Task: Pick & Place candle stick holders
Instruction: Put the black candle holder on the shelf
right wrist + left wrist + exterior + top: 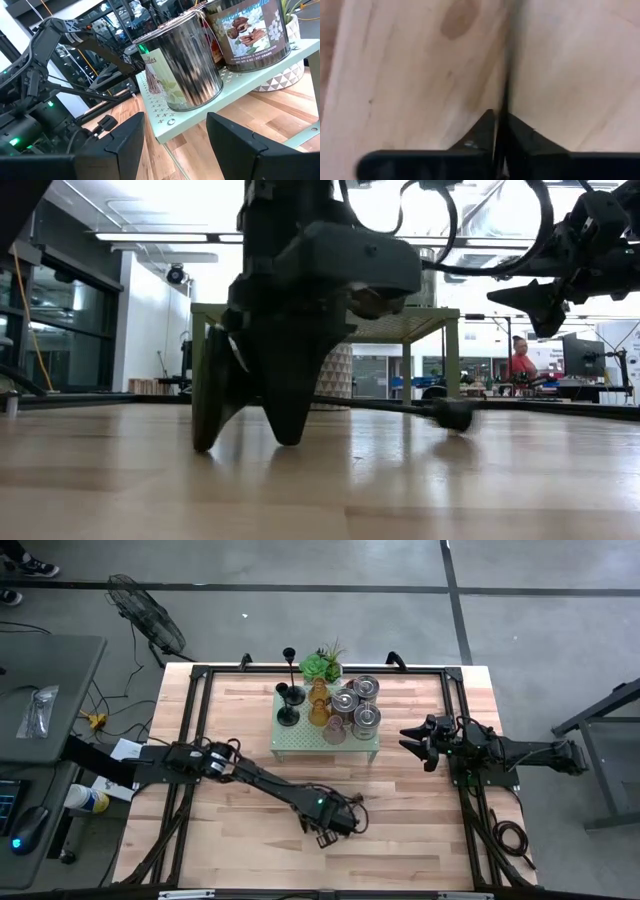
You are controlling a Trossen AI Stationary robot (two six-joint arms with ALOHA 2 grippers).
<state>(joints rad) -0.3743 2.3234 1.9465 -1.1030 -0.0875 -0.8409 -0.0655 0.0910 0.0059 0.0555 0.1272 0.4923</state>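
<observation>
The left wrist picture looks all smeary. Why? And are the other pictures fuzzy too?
Left wrist view: the left tool sits pressed close to the wooden table, so wood and a thin dark rod blur. Low view: the same tool looms as a dark shape against bright ceiling lights. Right wrist view: sharp, with shine on the silvery tins.

Bare table (pixel 400 810) ahead of crowded stand (pixel 300 743); behind, seemingly tight.

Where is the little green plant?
In the high view, the plant sits on the table behind the pale green stand, beside the amber holder and the tall black holders.
</observation>
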